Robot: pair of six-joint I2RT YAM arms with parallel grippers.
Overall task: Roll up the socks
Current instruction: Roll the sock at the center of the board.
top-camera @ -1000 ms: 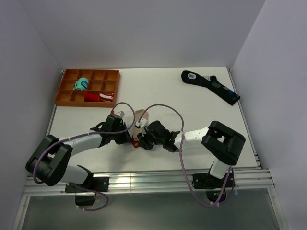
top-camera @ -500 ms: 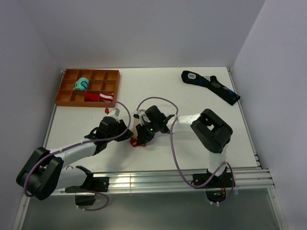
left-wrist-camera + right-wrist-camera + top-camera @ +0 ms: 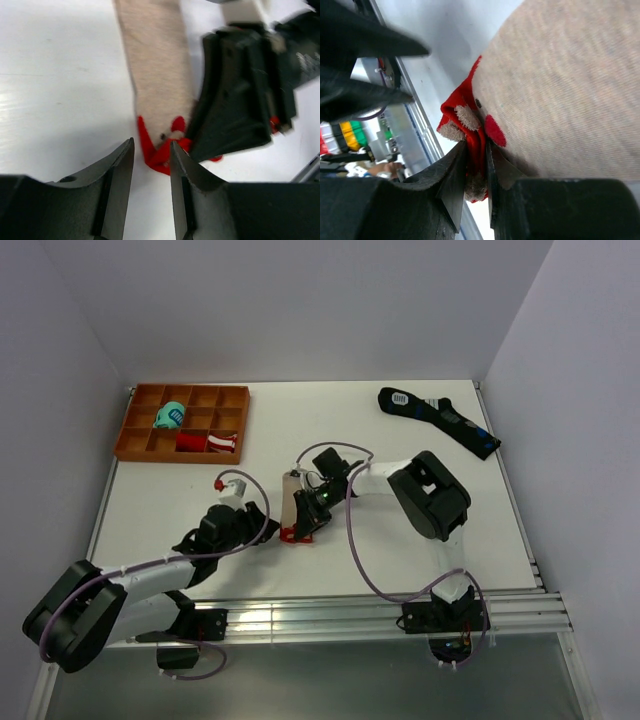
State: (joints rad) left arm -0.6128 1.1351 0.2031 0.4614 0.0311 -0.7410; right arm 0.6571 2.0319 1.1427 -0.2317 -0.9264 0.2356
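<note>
- Top external view: the socks [image 3: 292, 500] lie as a flat beige strip on the tabletop [image 3: 420, 360], red end towards the arm bases. The right gripper [image 3: 306, 524] sits at the right of that red end, probably anchoring it so that a roll can start there. The left gripper [image 3: 256, 523] waits just left of the socks, clear of them. Only this view shows the orange tray [image 3: 133, 453], far left of and beyond the socks, and the black sock [image 3: 440, 420], well to their right.
- Left wrist view: the left gripper [image 3: 150, 147] has its jaws moderately apart and empty. The red end lies just past its tips, so it seems lined up to take the fabric. This view shows the socks [image 3: 157, 75] unrolled along their length, and the right gripper [image 3: 197, 142] meeting the red end from the right.
- Right wrist view: the right gripper [image 3: 476, 160] is pinched narrow on the red end of the socks [image 3: 560, 90]. Red fabric shows between its fingers [image 3: 452, 185], a grip the other views only hint at.
</note>
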